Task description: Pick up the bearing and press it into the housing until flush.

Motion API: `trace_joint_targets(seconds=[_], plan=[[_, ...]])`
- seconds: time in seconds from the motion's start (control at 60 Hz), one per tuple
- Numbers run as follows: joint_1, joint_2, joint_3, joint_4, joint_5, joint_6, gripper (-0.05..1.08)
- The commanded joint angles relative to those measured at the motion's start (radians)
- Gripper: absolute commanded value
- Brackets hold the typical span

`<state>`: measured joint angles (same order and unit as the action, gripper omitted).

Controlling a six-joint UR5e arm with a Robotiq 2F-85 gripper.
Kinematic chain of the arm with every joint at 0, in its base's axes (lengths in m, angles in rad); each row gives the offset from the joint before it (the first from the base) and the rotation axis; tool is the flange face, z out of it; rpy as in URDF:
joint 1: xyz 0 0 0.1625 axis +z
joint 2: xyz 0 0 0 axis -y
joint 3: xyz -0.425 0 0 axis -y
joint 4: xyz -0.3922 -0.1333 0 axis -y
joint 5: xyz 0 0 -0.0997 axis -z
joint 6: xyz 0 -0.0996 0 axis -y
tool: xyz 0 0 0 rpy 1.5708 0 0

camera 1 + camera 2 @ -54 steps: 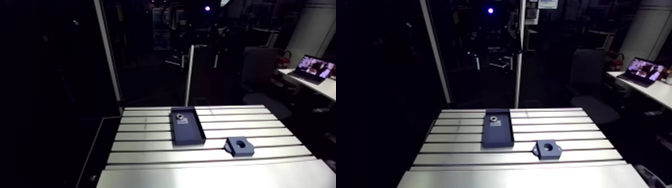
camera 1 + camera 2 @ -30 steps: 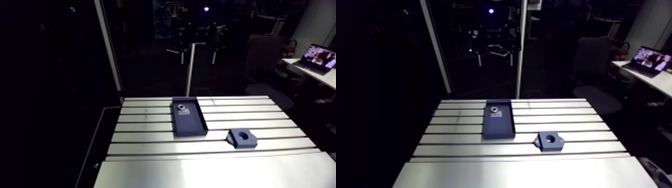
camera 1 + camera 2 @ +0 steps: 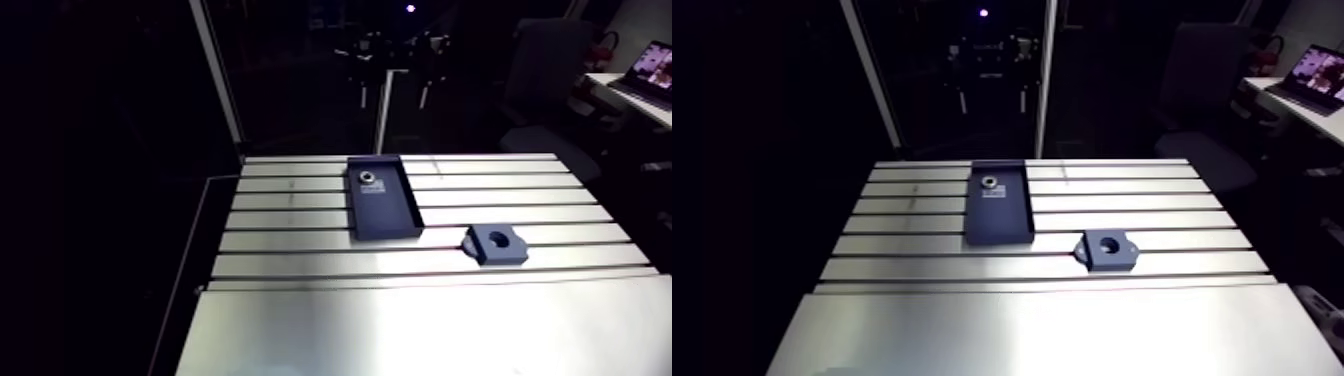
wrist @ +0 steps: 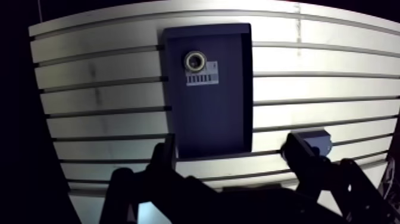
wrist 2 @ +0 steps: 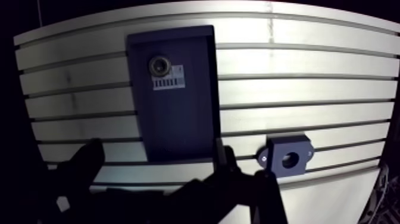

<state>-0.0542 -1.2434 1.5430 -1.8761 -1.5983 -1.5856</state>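
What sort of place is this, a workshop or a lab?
Probably a robot assembly bench in a lab or workshop: a slotted aluminium table, a dark tray holding a small bearing, a housing block with a round bore beside the tray, and an open gripper above them.

Bearing [image 4: 194,61] in tray [image 4: 208,122], ahead of gripper [image 4: 231,146]

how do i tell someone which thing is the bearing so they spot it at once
On the slotted aluminium table lies a dark blue rectangular tray. The bearing is the small metal ring at the tray's far end, beside a white label. It is the only shiny round thing; the dark housing block sits outside the tray.
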Motion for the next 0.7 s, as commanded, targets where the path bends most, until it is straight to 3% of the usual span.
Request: trace_joint_targets(seconds=[0.017, 0.25, 0.7], plan=[[0.001, 0.045, -0.003, -0.054, 0.002, -0.003, 0.01], [0.009, 0.087, -0.008, -0.080, 0.004, -0.016, 0.02], [0.019, 0.172, -0.011, -0.119, 0.002, -0.027, 0.24]])
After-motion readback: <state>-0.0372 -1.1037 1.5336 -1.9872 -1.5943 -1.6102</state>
